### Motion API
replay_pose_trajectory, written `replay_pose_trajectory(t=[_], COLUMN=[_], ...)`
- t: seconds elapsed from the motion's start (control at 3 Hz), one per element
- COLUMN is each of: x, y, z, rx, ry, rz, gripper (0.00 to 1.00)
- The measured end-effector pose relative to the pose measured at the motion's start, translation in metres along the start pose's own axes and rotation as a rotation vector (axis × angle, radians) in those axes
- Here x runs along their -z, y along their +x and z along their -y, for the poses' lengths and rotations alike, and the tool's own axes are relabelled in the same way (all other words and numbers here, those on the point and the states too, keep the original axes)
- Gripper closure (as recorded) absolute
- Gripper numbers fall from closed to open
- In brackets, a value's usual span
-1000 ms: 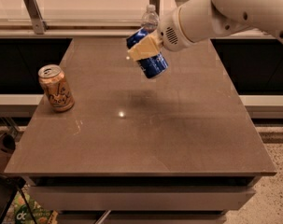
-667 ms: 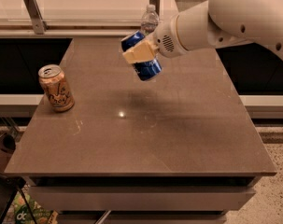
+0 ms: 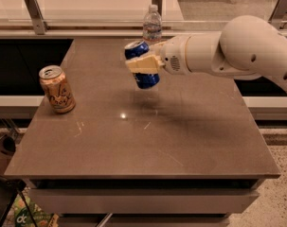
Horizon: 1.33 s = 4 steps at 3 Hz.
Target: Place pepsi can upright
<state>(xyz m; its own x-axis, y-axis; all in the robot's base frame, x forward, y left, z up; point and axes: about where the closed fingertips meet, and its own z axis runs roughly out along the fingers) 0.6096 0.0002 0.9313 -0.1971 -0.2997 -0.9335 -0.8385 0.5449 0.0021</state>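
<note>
The hand (image 3: pixel 137 62) reaches in from 3 o'clock on a thick white arm (image 3: pixel 237 46) and hangs above the counter (image 3: pixel 147 150), a little toward 12 o'clock from its middle. It is pinching the pepsi can (image 3: pixel 147 80): one tan finger (image 3: pixel 143 65) lies across the can's near side. The can is clear of the surface and tilted, its silver top leaning toward 11 o'clock. An orange-tan can (image 3: pixel 57 89) stands upright near the counter's 9 o'clock edge, well apart from the hand. A clear water bottle (image 3: pixel 152 25) stands upright at the 12 o'clock edge, just beyond the held can
</note>
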Motion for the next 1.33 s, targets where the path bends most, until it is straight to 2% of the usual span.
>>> replay_pose_trajectory(t=[0.67,1.33], x=[-0.003,-0.006], y=[0.035,0.054], z=[0.007,0.010], rx=[-0.061,-0.089], ry=[-0.030,-0.038], rz=[0.143,0.241], gripper=[1.00,1.00])
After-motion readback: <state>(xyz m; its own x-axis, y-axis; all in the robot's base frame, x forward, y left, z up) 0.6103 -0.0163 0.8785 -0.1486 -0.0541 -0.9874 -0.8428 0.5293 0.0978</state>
